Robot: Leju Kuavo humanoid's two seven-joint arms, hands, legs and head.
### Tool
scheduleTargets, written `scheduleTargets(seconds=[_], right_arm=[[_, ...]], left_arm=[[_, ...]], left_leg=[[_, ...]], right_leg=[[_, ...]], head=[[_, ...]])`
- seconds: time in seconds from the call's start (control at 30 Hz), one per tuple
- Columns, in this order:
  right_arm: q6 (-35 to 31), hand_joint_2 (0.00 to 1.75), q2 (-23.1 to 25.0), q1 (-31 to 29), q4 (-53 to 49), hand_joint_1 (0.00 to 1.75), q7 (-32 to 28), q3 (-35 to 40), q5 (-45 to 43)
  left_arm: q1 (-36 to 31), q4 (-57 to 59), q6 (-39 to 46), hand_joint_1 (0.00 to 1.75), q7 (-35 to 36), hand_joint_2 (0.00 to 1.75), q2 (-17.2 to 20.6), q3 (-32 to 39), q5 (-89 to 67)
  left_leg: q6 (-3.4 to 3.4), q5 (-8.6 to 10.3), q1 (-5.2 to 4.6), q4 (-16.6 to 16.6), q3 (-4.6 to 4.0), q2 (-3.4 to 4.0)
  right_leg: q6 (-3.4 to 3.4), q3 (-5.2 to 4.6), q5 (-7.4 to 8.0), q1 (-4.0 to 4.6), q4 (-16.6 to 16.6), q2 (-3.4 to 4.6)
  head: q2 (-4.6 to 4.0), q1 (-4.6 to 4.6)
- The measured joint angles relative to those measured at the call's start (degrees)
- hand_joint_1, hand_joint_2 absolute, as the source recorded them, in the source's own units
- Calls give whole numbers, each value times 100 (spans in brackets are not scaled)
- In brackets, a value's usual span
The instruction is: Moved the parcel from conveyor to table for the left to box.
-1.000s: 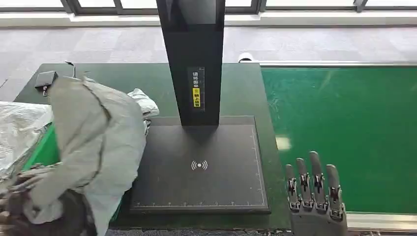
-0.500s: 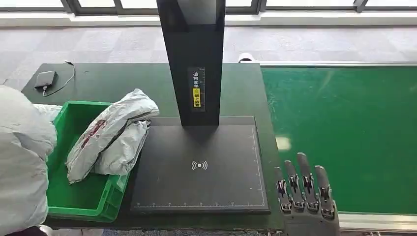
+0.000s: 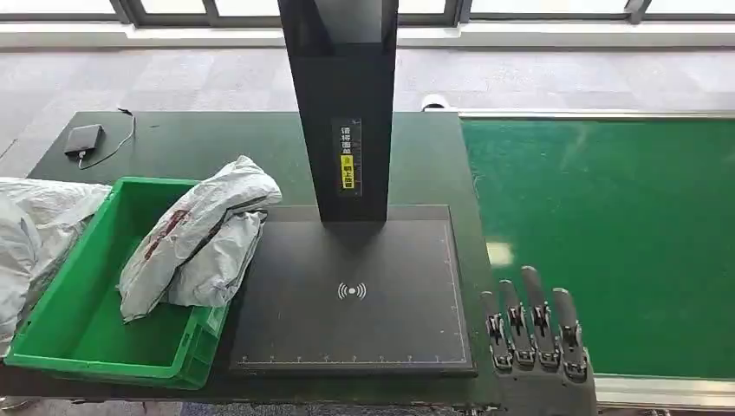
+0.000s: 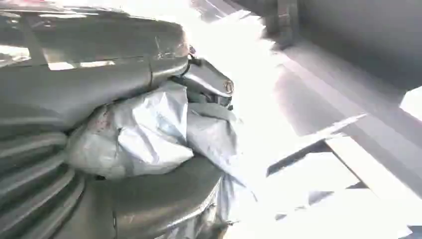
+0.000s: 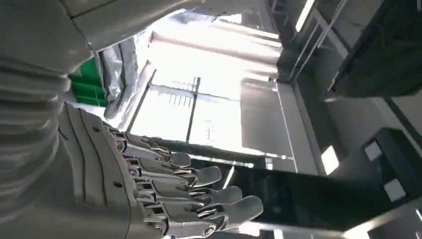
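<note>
One crumpled grey plastic mailer parcel (image 4: 144, 134) clutched in left hand (image 4: 99, 124) beside green plastic crate (image 3: 52, 334); loose film may slip or snag rim. Right hand (image 3: 533, 334) spread, holding nothing.

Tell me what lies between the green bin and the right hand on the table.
In the head view, the black scanner pad lies flat between the green bin and the right hand. Its surface is bare, with the black post rising at its far edge.

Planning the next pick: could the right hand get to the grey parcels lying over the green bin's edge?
Probably not easily. The right hand hovers open by the conveyor; the parcels lie left of the black scanner plate, on the green bin. Nothing blocks the way; it is a long cross-body stretch.
</note>
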Motion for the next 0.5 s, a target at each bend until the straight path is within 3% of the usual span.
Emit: scheduleTargets(seconds=[0.23, 0.5], right_arm=[[240, 175, 194, -257, 341, 0, 0, -199, 120], [-53, 175, 253, -220, 415, 0, -2, -302, 247]], left_arm=[[-92, 1759, 446, 175, 303, 175, 404, -53, -1584], [-377, 2651, 744, 175, 454, 175, 572, -421, -2286]], left_leg=[[-10, 6, 3, 1, -6, 25], [-9, 5, 2, 1, -6, 12]], right_leg=[[-13, -17, 14, 11, -1, 24], [-12, -21, 10, 11, -5, 8]], head=[[0, 4], [0, 4]])
